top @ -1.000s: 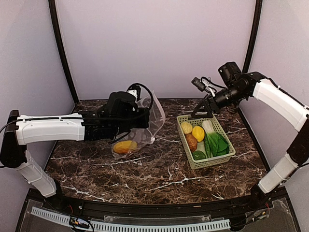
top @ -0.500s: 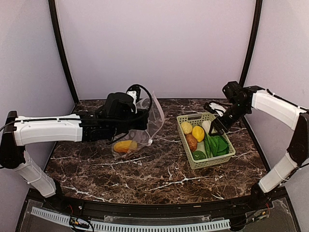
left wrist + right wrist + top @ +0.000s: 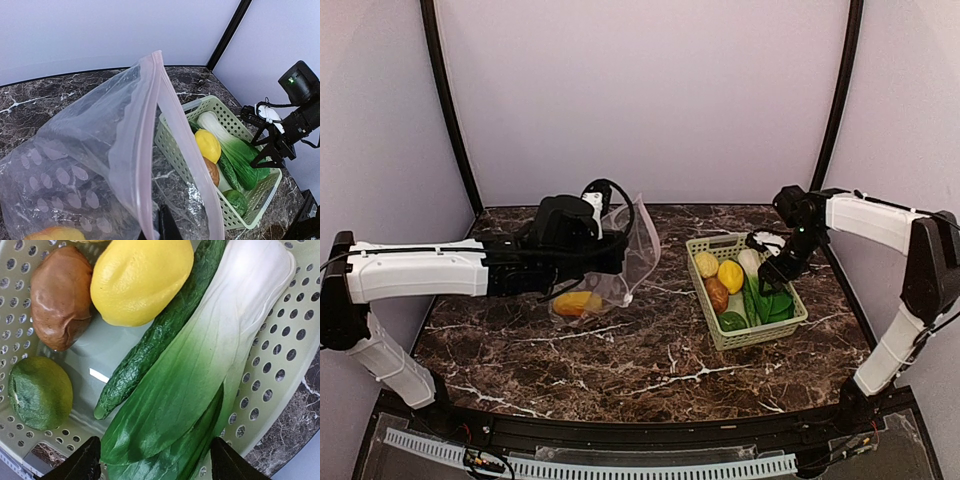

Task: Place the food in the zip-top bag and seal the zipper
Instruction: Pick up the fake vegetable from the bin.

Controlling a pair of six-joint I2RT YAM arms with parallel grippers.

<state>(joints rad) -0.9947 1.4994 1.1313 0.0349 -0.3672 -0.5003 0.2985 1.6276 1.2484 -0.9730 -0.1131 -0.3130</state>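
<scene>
Right wrist view looks straight down into the basket (image 3: 295, 340), where the right gripper (image 3: 152, 461) hangs over the leafy end of the bok choy (image 3: 200, 365). Its jaws are spread wide, one tip on each side of the green leaves, holding nothing. How high the tips sit above the leaves is hard to judge from this angle. A cucumber (image 3: 150, 355) lies tight against the bok choy, with a lemon (image 3: 142, 277), a potato (image 3: 60, 302) and a green lime (image 3: 40, 392) beyond it.

Across the counter (image 3: 650, 350), the left gripper (image 3: 616, 250) holds the bag (image 3: 90, 150) up. Its jaws pinch the mouth edge by the zipper (image 3: 145, 150), so the opening gapes toward the basket. An orange piece (image 3: 578, 302) already lies in the bottom of the bag.

The step in hand looks like picking up the bok choy. To do it well, the near tip should slide down between cucumber and leaf so only one item is caught. A grip nearer the middle, where the white stem meets the green, would likely balance this long piece better than the thin leaf end. A straight lift should then clear the basket wall, with the stem going first into the bag's mouth.
</scene>
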